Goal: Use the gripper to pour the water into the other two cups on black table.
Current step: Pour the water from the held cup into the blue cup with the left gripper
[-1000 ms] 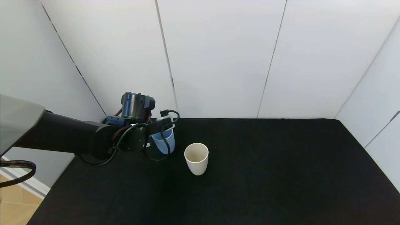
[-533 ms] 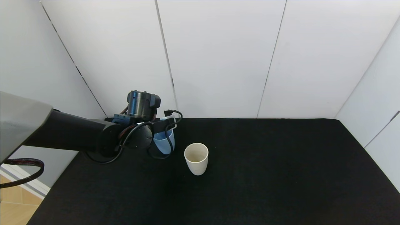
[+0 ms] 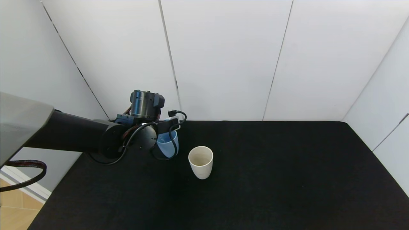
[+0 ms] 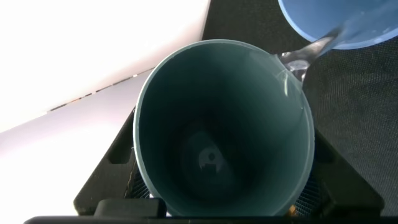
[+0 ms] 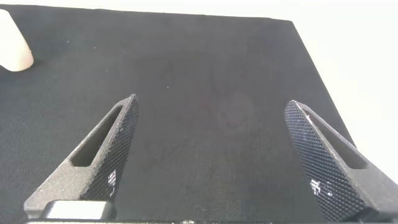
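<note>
Left wrist view showed a teal-green cup (image 4: pixel 224 127) clamped between the left gripper's (image 4: pixel 224 202) black fingers (image 4: pixel 102 177), tipped so that its mouth faced the camera. A thin stream of water (image 4: pixel 311 48) ran from the teal rim toward the light blue cup (image 4: pixel 348 22) at about 1 o'clock, with a little water apparently pooled in the teal cup's base, though the dim interior made that hard to judge.

From the head view, the left gripper (image 3: pixel 164 127) sat over the blue cup (image 3: pixel 166 145) at the far left of the black table (image 3: pixel 271 179). The arm's wrist, a looping black cable (image 3: pixel 174 134) and a small white box (image 3: pixel 172 120) covered much of that cup and hid the teal one entirely. The cream-beige cup (image 3: pixel 200 162) stood upright near the blue cup, at its 4 o'clock, not touching it. White wall panels (image 3: pixel 223 57) closed off the table's far edge.

In the right wrist view, the right gripper (image 5: pixel 224 155) hung spread wide, holding nothing, above bare black cloth (image 5: pixel 217 81), with the beige cup's (image 5: pixel 12 43) base far off at 10 o'clock.
</note>
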Motion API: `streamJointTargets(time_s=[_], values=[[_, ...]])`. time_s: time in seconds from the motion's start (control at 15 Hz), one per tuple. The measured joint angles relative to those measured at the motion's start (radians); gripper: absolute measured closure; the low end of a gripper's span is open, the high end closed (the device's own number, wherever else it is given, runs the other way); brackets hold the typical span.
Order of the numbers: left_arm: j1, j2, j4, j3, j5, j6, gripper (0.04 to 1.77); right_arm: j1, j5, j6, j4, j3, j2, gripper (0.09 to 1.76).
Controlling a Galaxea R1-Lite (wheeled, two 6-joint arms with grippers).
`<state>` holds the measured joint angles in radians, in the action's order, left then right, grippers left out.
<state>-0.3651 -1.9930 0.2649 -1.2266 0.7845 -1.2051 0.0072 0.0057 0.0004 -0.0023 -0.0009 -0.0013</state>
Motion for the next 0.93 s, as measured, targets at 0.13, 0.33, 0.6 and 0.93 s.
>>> streamJointTargets(time_s=[0.13,0.33,0.6,0.93], values=[[0.0,0.0,0.001,0.0,0.0,0.0,0.62,0.0,0.0,0.0,0.0,0.0,0.0,0.14],[0.002,0.001,0.006,0.009,-0.001,0.01,0.62,0.0,0.0,0.0,0.0,0.0,0.0,0.14],[0.004,0.009,-0.007,0.022,-0.013,0.098,0.62,0.0,0.0,0.0,0.0,0.0,0.0,0.14],[0.006,0.018,-0.011,0.04,-0.051,0.273,0.62,0.0,0.0,0.0,0.0,0.0,0.0,0.14]])
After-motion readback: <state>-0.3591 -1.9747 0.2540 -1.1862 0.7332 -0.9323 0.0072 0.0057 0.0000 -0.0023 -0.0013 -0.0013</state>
